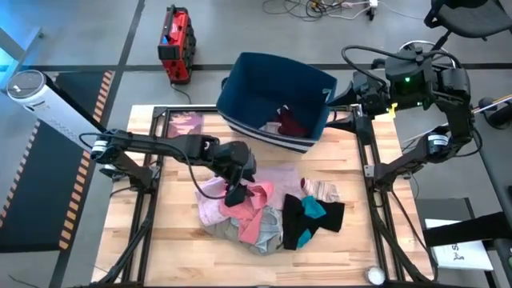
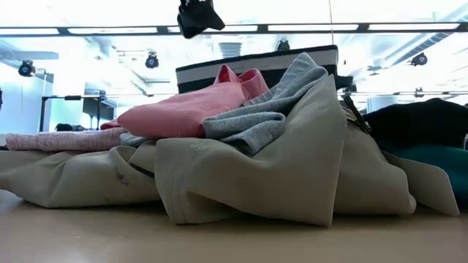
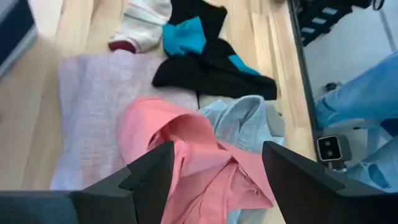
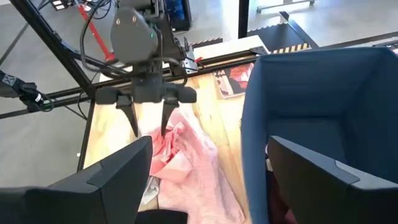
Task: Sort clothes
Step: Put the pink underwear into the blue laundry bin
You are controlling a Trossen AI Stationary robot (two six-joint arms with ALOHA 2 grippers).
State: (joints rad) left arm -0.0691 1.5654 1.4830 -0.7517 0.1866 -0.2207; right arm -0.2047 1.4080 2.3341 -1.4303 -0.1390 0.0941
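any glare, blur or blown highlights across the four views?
Low view: ceiling lights and room blown out white, bin backlit, near table edge soft. Left wrist view: left end effector fingers dark and soft, pink garment sharp enough. Right wrist view: right end effector fingers blurred, bin wall soft. High view: evenly lit, cyan glow in the top-left corner.

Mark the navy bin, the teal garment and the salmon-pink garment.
navy bin (image 1: 318, 85): high view, on its right inner wall.
teal garment (image 1: 313, 208): high view, on the teal patch atop the black cloth.
salmon-pink garment (image 3: 186, 140): left wrist view, on its bunched upper fold.
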